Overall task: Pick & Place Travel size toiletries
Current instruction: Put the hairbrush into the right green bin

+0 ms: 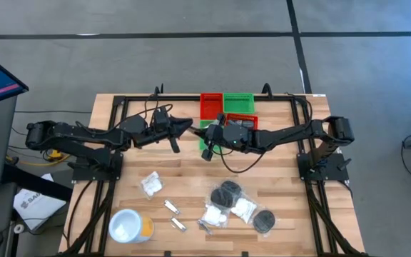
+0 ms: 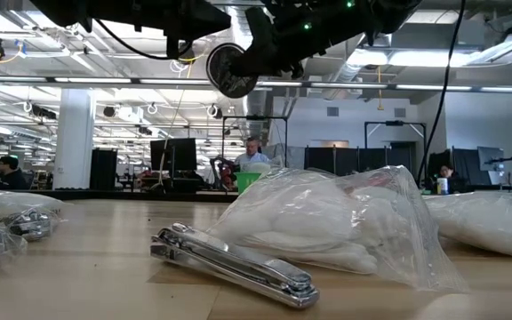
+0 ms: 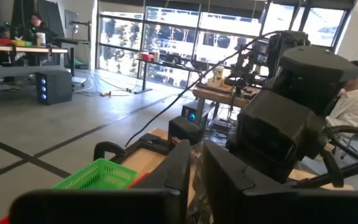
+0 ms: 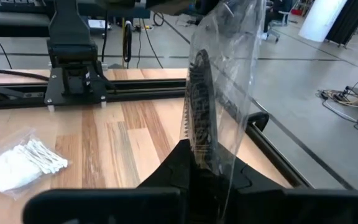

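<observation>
From my remote seat, looking down on the wooden table [image 1: 191,178], most of the travel toiletries appear unsorted, so I judge the job to be in its early part. Farthest left near the front edge stands a white round tub with an orange side [image 1: 129,225], which is not one of the items to move. Next to the right lies a white wrapped packet [image 1: 151,185], and just beyond it two thin silver nail clippers [image 1: 173,208] rest flat on the boards. My left gripper [image 1: 184,128] is raised over the back of the table near the bins; its fingers look nearly together with only a narrow gap, and I cannot tell whether anything sits between them. At the back centre are the red bin [image 1: 210,106] and the green bin [image 1: 238,102]; I cannot make out what they already contain. My right gripper [image 1: 209,140] hangs close beside the left one, its jaws clamped on a black disc in clear wrap [image 4: 199,118], held up in the air on edge. Farther right, near the front, a cluster remains: more black discs [image 1: 229,193] and white packets [image 1: 242,208] lying touching one another. Those, the nail clippers and the lone packet are left to place.
</observation>
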Motion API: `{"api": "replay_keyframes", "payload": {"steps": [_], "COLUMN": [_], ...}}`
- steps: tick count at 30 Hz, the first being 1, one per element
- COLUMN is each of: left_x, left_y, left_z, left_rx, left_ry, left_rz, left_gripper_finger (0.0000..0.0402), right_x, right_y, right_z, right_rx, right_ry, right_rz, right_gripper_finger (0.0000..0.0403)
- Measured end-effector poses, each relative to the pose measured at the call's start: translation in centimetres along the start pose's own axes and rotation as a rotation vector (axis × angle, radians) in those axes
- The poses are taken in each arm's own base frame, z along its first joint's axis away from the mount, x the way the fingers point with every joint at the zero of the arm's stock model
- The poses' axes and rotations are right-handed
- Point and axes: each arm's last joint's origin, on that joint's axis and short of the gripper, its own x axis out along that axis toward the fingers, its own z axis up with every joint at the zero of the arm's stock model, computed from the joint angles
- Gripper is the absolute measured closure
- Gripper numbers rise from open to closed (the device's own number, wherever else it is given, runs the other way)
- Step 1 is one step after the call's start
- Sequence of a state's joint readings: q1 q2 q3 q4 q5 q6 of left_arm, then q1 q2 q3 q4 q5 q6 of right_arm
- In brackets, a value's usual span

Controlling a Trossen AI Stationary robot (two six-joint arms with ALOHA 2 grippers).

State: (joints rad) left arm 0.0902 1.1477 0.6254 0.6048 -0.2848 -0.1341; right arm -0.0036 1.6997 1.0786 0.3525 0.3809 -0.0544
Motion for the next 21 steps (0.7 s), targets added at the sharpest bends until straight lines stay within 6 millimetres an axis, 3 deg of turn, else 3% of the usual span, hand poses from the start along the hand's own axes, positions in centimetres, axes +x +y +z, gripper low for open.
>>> {"api": "replay_keyframes", "payload": {"steps": [10,21], "left_x": [0.0,0.0], "left_y": [0.0,0.0], "left_z": [0.0,0.0], "left_rx": [0.027,0.027], "left_ry": [0.003,0.005], "left_rz": [0.0,0.0], "left_gripper_finger": [0.0295,0.027], "right_x": [-0.8,-2.2], "right_y": [-1.3,-4.3], "right_z": [0.1,0.5], "right_rx": [-0.017,0.008], "right_ry": [0.069,0.182], "right_rz": [-0.025,-0.091], "right_gripper_finger": [0.0384,0.0384]}}
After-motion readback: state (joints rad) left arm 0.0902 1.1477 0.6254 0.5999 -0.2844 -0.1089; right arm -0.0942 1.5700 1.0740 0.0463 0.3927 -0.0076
